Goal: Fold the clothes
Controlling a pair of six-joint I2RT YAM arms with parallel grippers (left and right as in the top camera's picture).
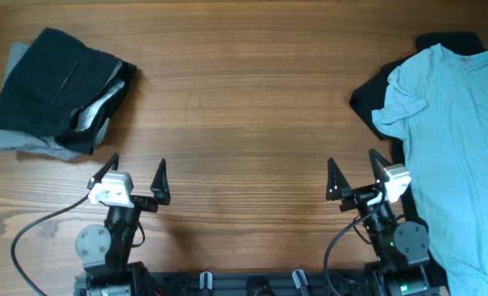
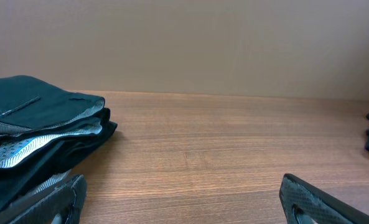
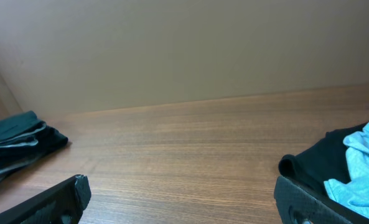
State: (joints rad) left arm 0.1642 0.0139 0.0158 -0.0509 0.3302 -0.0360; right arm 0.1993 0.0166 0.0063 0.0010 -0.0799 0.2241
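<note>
— Where are the clothes?
— The pale blue T-shirt (image 1: 462,140) lies spread at the right edge of the worktop (image 1: 244,99), partly over a black garment (image 1: 367,94). At far left sits a pile (image 1: 58,82), black over grey.
— And the arms?
— The left jaws and right jaws both stand wide, holding nothing; the right jaws are near the T-shirt, the left jaws near the pile.

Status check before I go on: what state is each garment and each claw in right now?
pale blue T-shirt: unfolded, rumpled, spread at far right.
right black garment: crumpled, mostly covered by the T-shirt.
left black garment: loosely folded, lying on the grey one.
grey garment: folded, mostly hidden underneath.
left claw: open, empty.
right claw: open, empty.
</note>
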